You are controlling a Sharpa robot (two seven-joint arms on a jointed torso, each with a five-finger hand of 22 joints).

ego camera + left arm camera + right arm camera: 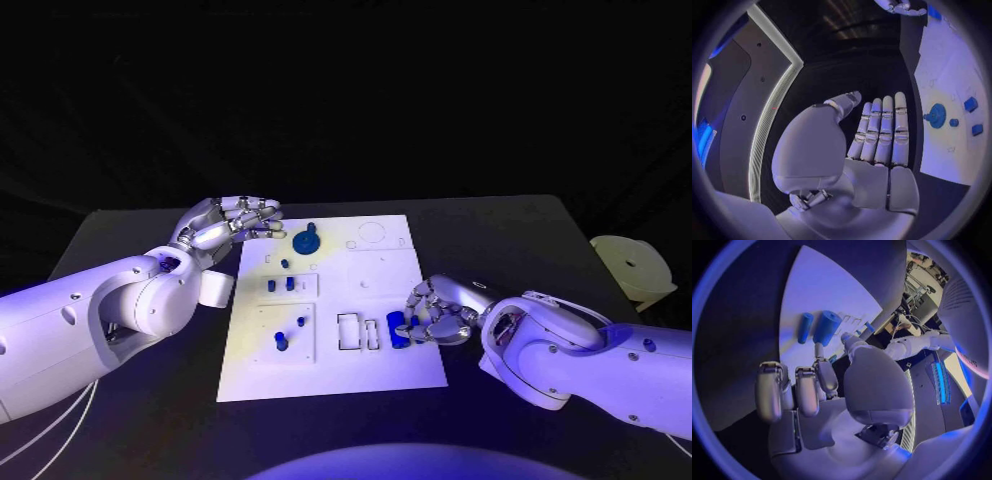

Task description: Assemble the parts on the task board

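From my head camera, the flat white rectangular task board [378, 365] lies in the middle of the black table [130, 235], and my left hand [231, 224] hangs at the board's far left corner with its fingers curled loosely and nothing in them. Just beside those fingers, on the board, sits a round blue disc-shaped part with a knob [306, 240]. My right hand [437, 312] rests at the board's right edge, fingers bent down over a short blue cylinder part [395, 329] that lies near the board's near edge; I cannot tell whether I grip it or only touch it. In my left wrist view, my left hand [879, 135] is flat, fingers straight and side by side, holding nothing, and the round blue disc part [936, 115] lies on the white board [942, 60] beside my fingertips but apart from them. In my right wrist view, my right hand [811, 390] has its fingers curled, and the thick blue cylinder [826, 327] lies on the board [817, 285] just past them beside a slimmer blue cylinder part [804, 327]; contact is unclear.
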